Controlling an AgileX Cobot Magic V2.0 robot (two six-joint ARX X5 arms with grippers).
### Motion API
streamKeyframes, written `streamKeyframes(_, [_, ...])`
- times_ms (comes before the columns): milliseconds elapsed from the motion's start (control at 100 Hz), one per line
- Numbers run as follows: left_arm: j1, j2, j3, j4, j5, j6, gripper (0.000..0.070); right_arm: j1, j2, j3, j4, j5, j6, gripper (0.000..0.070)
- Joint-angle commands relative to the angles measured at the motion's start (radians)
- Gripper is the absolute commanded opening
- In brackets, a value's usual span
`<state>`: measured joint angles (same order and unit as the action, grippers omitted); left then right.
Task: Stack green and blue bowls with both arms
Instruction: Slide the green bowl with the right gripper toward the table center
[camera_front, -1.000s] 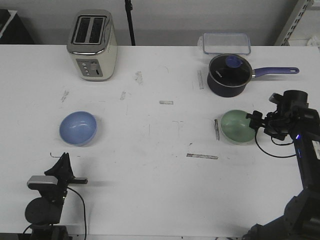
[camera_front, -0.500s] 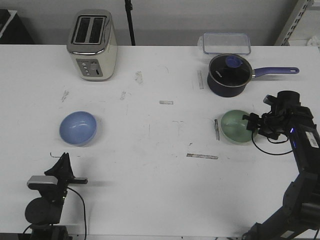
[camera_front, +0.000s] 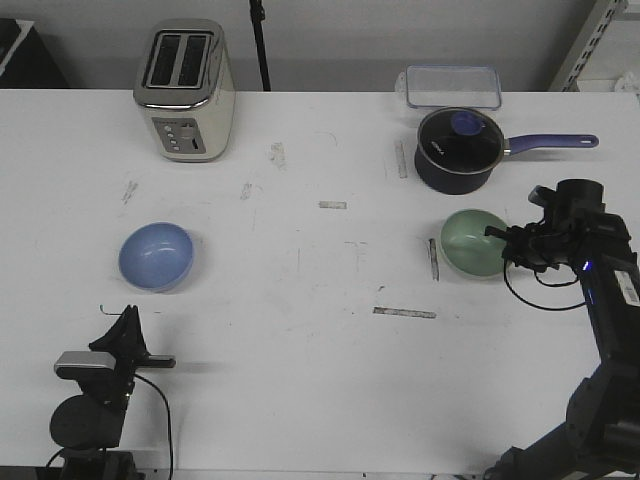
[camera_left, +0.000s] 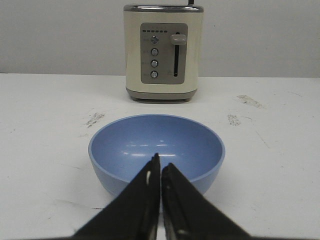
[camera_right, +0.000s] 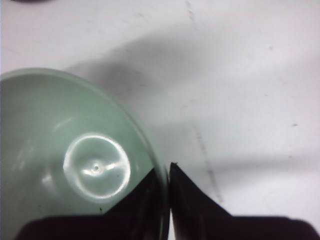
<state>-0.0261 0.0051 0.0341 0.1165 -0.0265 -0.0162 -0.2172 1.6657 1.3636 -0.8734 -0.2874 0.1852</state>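
Note:
The pale green bowl (camera_front: 472, 242) is at the right of the table, tilted slightly. My right gripper (camera_front: 497, 238) is shut on its right rim; in the right wrist view the rim (camera_right: 162, 200) sits between the two fingers, one inside the green bowl (camera_right: 75, 160) and one outside. The blue bowl (camera_front: 156, 256) sits upright at the left of the table. My left gripper (camera_front: 127, 318) is shut and empty, low at the front left, just short of the blue bowl (camera_left: 156, 150), pointing at it with its tips (camera_left: 161, 167) together.
A cream toaster (camera_front: 186, 90) stands at the back left, beyond the blue bowl. A dark navy saucepan (camera_front: 458, 148) with glass lid and purple handle sits behind the green bowl, and a clear lidded box (camera_front: 452, 86) behind that.
My right gripper has closed on the green bowl's rim and tilted it slightly. The left arm and the blue bowl have not moved.

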Motion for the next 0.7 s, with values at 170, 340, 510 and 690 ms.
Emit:
streamKeyframes(170, [0.003, -0.002, -0.022, 0.012, 0.001, 0.006, 0.0001, 0.143, -0.01, 0.019, 0.013, -0.007, 0.101, 0.0])
streamKeyframes(340, [0.003, -0.002, -0.022, 0.012, 0.001, 0.006, 0.0001, 0.293, -0.01, 0.018, 0.058, 0.029, 0.192, 0.0])
streamKeyframes(510, [0.003, -0.002, -0.022, 0.012, 0.001, 0.006, 0.0002, 0.448, -0.004, 0.018, 0.079, 0.094, 0.299, 0.0])
streamKeyframes(690, [0.003, -0.002, -0.022, 0.012, 0.001, 0.006, 0.0001, 0.596, 0.025, 0.018, 0.126, 0.15, 0.415, 0.0])
